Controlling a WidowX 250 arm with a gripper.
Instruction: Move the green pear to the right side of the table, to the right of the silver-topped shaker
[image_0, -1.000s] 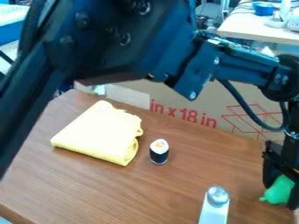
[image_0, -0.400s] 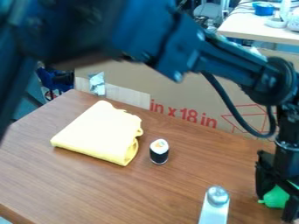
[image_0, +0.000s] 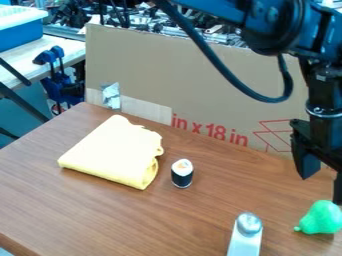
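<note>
Fingers (image_0: 305, 162): parted, a gap between them, nothing held. Black gripper (image_0: 321, 190): above the green pear-shaped toy (image_0: 322, 218) and clear of it. Green pear-shaped toy: on the wooden table (image_0: 100, 215), front right of the sushi piece (image_0: 182, 175), which serves as landmark. Latest change: the gripper has risen off the toy, leaving it resting on its own — judged a release, or a withdrawal without a grasp; either way, the toy is now free. Against the earlier frames: fingers then low, flanking the toy and partly hiding it; now raised, the toy in fuller view — its place much the same. Also listed: yellow cloth (image_0: 113, 152), folded, left of the sushi piece, unmoved; silver-topped object (image_0: 248, 232), front right of the sushi piece, likewise unmoved; cardboard (image_0: 214, 85), upright behind it.
</note>
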